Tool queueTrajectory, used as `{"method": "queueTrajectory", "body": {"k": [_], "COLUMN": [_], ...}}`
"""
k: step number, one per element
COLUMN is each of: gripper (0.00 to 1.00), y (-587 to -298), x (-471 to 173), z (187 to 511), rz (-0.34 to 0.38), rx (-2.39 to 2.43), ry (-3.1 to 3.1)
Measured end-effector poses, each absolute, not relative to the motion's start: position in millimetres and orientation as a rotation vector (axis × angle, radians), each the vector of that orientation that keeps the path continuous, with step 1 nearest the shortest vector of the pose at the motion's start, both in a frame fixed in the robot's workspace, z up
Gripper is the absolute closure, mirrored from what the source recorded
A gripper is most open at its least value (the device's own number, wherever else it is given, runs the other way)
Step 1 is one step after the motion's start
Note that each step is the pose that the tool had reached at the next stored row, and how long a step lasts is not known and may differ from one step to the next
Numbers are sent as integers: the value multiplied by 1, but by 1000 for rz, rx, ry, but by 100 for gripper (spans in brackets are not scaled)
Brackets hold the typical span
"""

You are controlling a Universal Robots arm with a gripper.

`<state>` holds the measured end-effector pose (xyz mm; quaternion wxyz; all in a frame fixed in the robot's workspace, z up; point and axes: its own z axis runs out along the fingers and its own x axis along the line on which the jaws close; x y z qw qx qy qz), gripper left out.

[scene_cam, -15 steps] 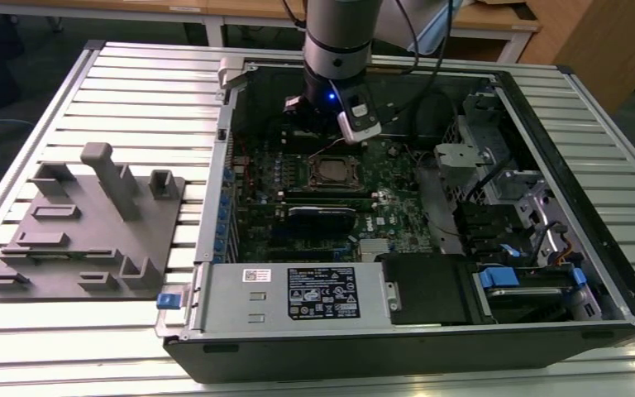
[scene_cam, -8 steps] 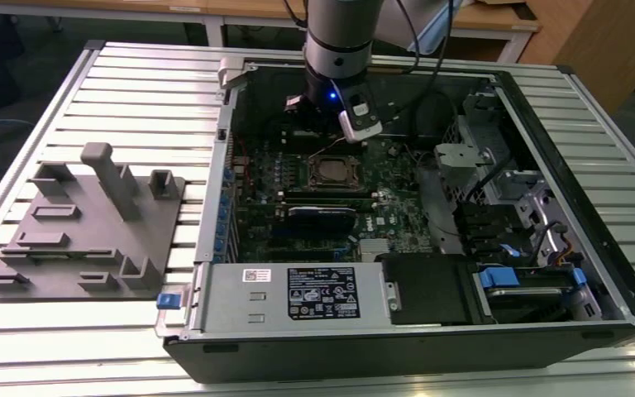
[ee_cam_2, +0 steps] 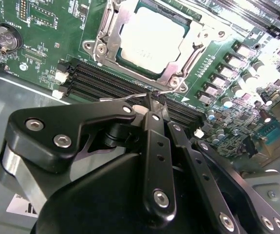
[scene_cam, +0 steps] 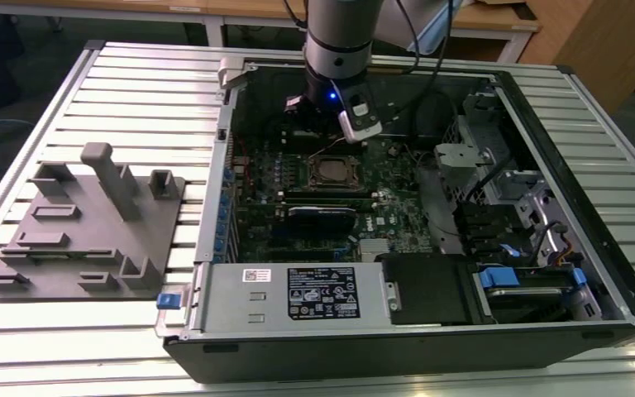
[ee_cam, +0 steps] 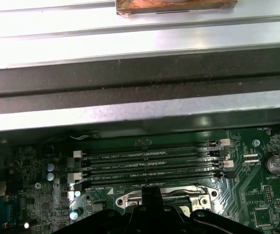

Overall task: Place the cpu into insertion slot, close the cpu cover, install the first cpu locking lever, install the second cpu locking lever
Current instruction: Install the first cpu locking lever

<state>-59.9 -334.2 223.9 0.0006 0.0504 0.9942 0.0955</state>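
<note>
Open desktop computer case (scene_cam: 406,360) on a slatted metal table (scene_cam: 130,83).
At the exterior view's left, a grey fixture block (scene_cam: 75,240) sits just beside the case. Inside, a power supply box (scene_cam: 295,294) with a black label lies along 1 wall, a blue-edged black card (scene_cam: 320,217) near it. In the first wrist view, 4 memory slots (ee_cam: 149,163) run parallel, a coin battery (ee_cam: 276,165) beside them.

Lab-like workshop: slatted metal bench (scene_cam: 130,91), opened computer case (scene_cam: 406,351), wooden desks (scene_cam: 245,8) behind.

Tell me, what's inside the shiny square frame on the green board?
Through the window of the cpu cover you can see the cpu, with its grey metal top facing up. Whatever lies under the chip is covered, so it cannot be seen.
</note>
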Motion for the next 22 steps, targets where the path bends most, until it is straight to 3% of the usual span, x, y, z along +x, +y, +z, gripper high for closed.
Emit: {"method": "queueTrajectory", "body": {"k": [22], "gripper": [89], "y": [-329], "x": [-54], "z": [223], "rz": [297], "rx": [222], "ry": [3114]}}
